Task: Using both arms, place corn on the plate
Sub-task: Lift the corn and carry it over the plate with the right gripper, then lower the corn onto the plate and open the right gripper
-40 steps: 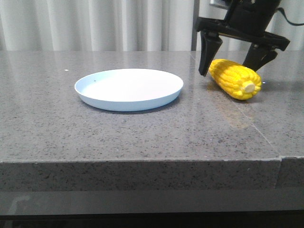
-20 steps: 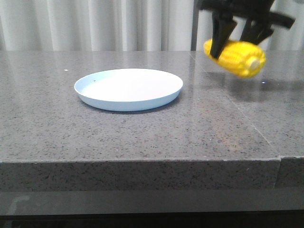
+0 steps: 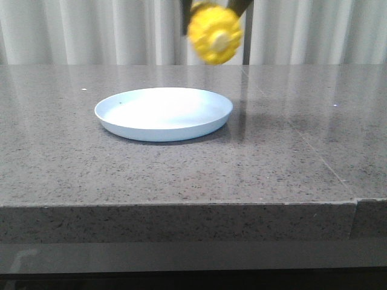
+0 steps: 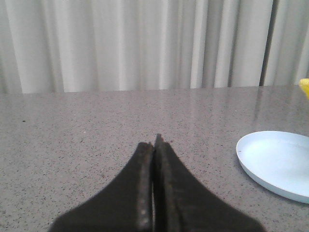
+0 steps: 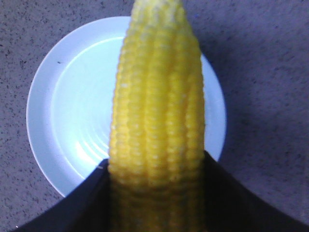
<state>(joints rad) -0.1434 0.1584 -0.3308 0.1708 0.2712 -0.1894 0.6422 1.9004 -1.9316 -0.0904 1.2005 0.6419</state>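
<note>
My right gripper point(image 5: 157, 169) is shut on the yellow corn point(image 5: 157, 106) and holds it in the air above the pale-blue plate point(image 5: 72, 106). In the front view the corn point(image 3: 215, 33) hangs high, its pale stub end facing the camera, over the far right part of the plate point(image 3: 164, 113); only bits of the right gripper's black fingers point(image 3: 186, 15) show behind it at the top edge. My left gripper point(image 4: 154, 145) is shut and empty, high over the table, to the left of the plate point(image 4: 277, 162). A sliver of corn point(image 4: 305, 87) shows at that view's edge.
The grey speckled stone table point(image 3: 181, 175) has a seam point(image 3: 314, 151) running down its right side and a front edge point(image 3: 181, 205) near the camera. White curtains point(image 3: 91, 30) hang behind the table.
My right gripper closed on the corn at the table's right, lifted it off the table and carried it left and up, to above the plate's right part.
</note>
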